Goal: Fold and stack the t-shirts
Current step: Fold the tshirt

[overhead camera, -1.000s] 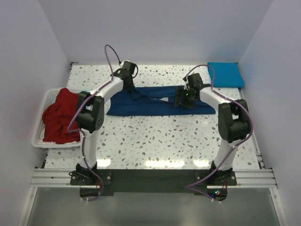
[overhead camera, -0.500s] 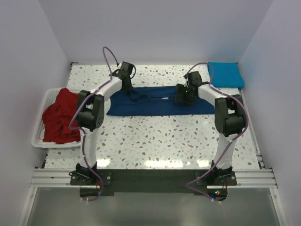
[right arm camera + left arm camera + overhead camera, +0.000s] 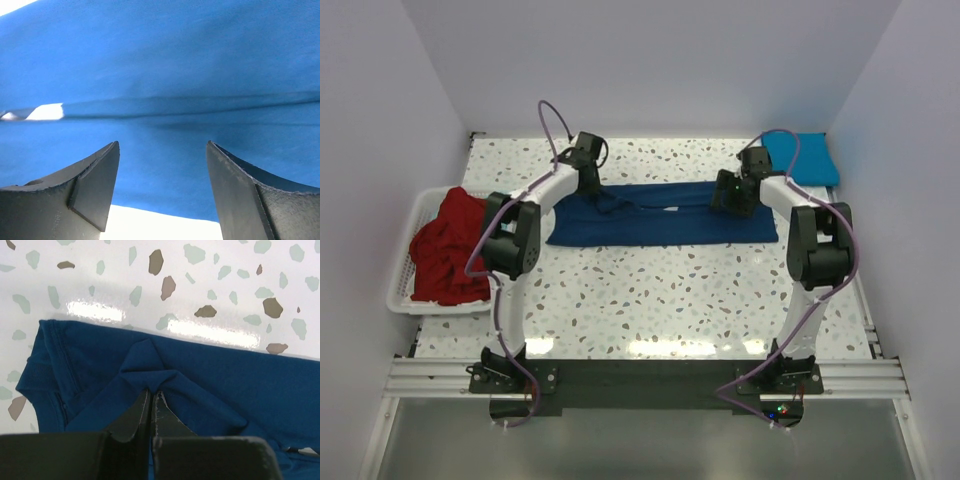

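Note:
A navy blue t-shirt [image 3: 660,215] lies folded into a long band across the middle of the table. My left gripper [image 3: 592,190] is at its back left part, shut on a raised pinch of the navy cloth [image 3: 150,370]. My right gripper [image 3: 730,198] hangs open and empty over the shirt's right end. In the right wrist view its fingers [image 3: 95,180] are spread above the blue cloth [image 3: 160,75]. A folded turquoise-blue t-shirt [image 3: 800,157] lies at the back right corner. A crumpled red t-shirt [image 3: 445,245] fills the basket. I see no teal shirt.
The white slatted basket [image 3: 402,298] stands at the table's left edge. White side walls close in both sides. The speckled tabletop [image 3: 660,290] lies bare between the navy shirt and the arm bases.
My right gripper has moved right and slightly back along the navy shirt, towards its right end. The left gripper has kept its pinch in place.

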Available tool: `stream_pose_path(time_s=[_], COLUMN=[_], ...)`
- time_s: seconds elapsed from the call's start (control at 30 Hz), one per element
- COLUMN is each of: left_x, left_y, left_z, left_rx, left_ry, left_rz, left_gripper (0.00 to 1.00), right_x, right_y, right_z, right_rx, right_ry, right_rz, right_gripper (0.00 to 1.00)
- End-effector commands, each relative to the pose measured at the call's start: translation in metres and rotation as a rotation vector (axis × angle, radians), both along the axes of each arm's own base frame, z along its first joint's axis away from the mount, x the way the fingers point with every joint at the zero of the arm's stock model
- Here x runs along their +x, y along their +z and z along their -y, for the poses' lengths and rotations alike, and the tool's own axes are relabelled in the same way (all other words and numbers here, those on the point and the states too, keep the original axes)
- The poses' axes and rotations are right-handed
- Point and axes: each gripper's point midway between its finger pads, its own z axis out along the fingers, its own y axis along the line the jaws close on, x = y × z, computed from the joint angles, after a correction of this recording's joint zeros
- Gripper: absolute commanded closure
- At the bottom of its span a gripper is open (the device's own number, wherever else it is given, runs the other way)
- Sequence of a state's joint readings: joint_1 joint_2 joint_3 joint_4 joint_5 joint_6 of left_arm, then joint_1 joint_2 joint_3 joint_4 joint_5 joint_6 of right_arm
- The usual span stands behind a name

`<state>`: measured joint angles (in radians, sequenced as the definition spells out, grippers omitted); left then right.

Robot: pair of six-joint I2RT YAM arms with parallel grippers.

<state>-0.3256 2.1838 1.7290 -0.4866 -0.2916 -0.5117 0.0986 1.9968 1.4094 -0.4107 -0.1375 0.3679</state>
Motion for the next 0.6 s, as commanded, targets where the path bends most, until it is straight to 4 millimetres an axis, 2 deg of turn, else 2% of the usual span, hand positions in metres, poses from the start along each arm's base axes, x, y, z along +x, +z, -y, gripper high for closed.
stream_pose_path(time_s=[0.0, 0.07, 0.17, 0.2, 0.27, 0.3, 0.5, 0.57], left_x=[-0.002, -0.006, -0.011, -0.013, -0.014, -0.016, -0.027, -0.030], left_y=[0.038, 0.043, 0.046, 0.046, 0.049, 0.048, 0.048, 0.048], left_z=[-0.002, -0.001, -0.004, -0.006, -0.008, -0.009, -0.013, -0.016], left_rx=[-0.027, -0.036, -0.025, -0.019, -0.002, 0.005, 0.052, 0.072], left_ry=[-0.018, -0.023, -0.027, -0.029, -0.044, -0.048, -0.108, -0.120], left_rz=[0.058, 0.060, 0.058, 0.055, 0.056, 0.048, 0.020, 0.010], left_gripper=[1.00, 1.00, 1.00, 1.00, 1.00, 1.00, 1.00, 0.98], right_x=[0.001, -0.003, -0.010, -0.008, -0.012, -0.011, -0.012, -0.012], right_y=[0.047, 0.052, 0.059, 0.069, 0.075, 0.082, 0.090, 0.082], right_z=[-0.029, -0.039, -0.065, -0.081, -0.102, -0.120, -0.183, -0.194], right_rx=[0.075, 0.101, 0.176, 0.226, 0.308, 0.336, 0.427, 0.421], right_ry=[0.051, 0.065, 0.103, 0.105, 0.102, 0.127, 0.114, 0.109], right_rz=[0.102, 0.106, 0.126, 0.158, 0.163, 0.193, 0.228, 0.219], right_gripper=[0.27, 0.27, 0.27, 0.27, 0.28, 0.28, 0.31, 0.32])
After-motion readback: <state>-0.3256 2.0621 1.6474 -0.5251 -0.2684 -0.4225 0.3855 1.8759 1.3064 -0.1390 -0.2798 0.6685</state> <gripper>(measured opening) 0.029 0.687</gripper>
